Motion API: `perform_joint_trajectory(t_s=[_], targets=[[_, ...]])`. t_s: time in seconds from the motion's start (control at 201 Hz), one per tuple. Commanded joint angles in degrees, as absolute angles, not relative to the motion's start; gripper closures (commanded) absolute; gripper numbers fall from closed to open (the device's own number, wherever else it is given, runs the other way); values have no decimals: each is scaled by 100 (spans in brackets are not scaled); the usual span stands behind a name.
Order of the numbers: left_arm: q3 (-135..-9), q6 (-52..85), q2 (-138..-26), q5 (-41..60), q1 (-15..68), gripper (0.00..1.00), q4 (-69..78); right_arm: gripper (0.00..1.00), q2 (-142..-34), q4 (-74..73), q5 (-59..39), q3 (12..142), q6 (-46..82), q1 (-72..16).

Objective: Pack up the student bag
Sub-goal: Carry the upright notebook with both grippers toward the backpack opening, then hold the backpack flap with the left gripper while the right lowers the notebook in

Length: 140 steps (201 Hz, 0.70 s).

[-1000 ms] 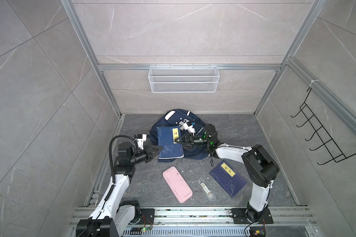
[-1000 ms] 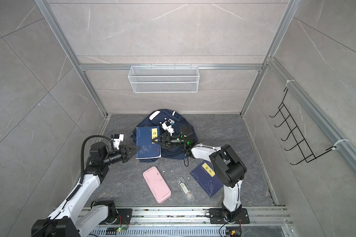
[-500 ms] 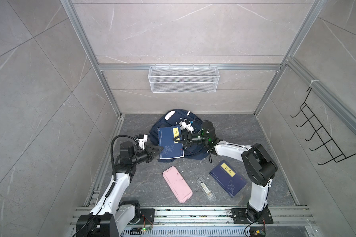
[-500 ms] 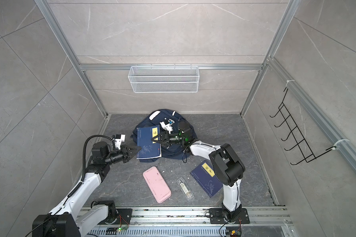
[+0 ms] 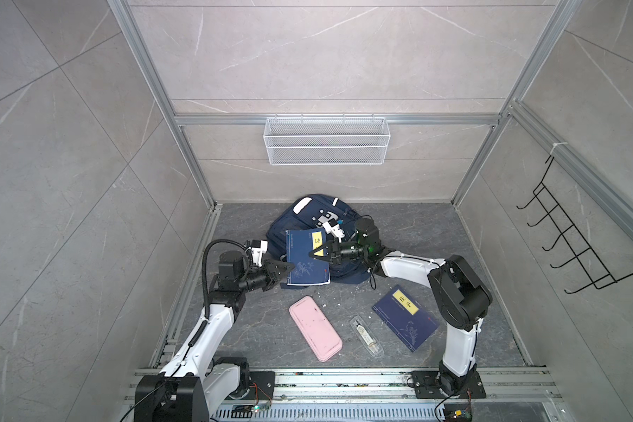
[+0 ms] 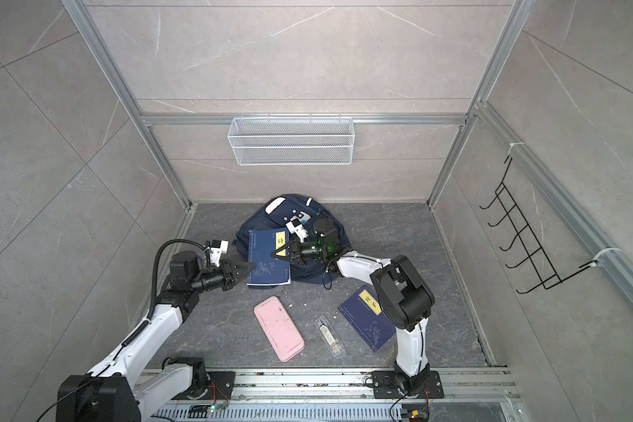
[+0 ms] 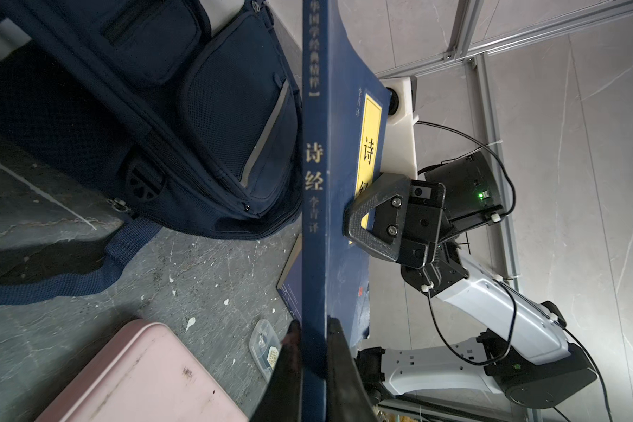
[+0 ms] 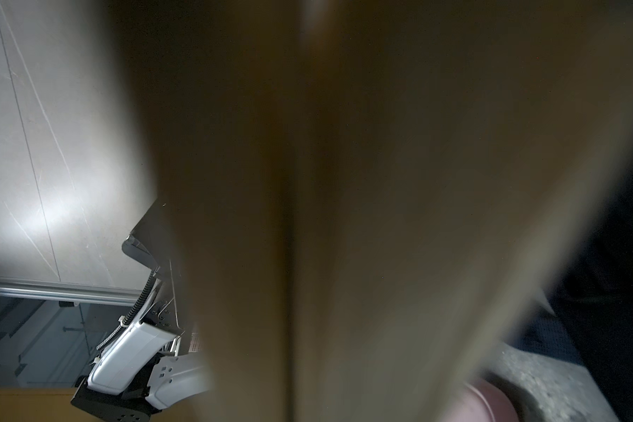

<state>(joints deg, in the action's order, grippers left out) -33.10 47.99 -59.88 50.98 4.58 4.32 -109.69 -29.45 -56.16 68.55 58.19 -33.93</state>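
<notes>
Book [image 5: 305, 263] pinched by both claws: left wrist view shows left claw [image 7: 313, 325] on spine, right claw [image 7: 345, 223] on label edge. Right wrist's just blur; student bag [image 5: 289, 221] lies far-middle on floor.

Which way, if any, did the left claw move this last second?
Yes: left claw, gripping the navy book, shifted slightly from the floor rail toward the student bag.

Wire basket [image 5: 326, 146]: I see it on the back wall.
Hook rack [image 5: 581, 237]: right wall.
Pink case [image 5: 315, 328]: flat, near clear box [image 5: 366, 337].
Floor book [image 5: 404, 318]: flat, just beyond that box.
Raised book [image 5: 304, 259]: tilted, yellow label showing.
</notes>
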Motion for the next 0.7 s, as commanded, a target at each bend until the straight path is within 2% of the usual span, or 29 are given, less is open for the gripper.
perform_joint_trajectory(t_s=[0.0, 0.04, 0.134, 0.264, 0.408, 0.692], targets=[[-3675, 4429, -5992, 4904, 460, 72, 133, 100, -10386, -2212, -5274, 6686, 5133, -3268], [-3751, 4346, -6007, 4809, 471, 66, 4, 100, -10257, -2066, -5169, 6582, 5083, -3157], [-3978, 4068, -6059, 4500, 506, 58, -434, 100, -9888, -1871, -4906, 6216, 5050, -2771], [-4477, 3591, -6304, 3839, 862, 58, -1132, 100, -9279, -1169, -4222, 5774, 4680, -2269], [-5213, 3084, -6962, 2731, 1823, 58, -1750, 100, -8599, -465, -2850, 5341, 4197, -2008], [-7275, 2186, -9201, 923, 3540, 57, -2798, 100, -7181, 277, -300, 4671, 3795, -1843]])
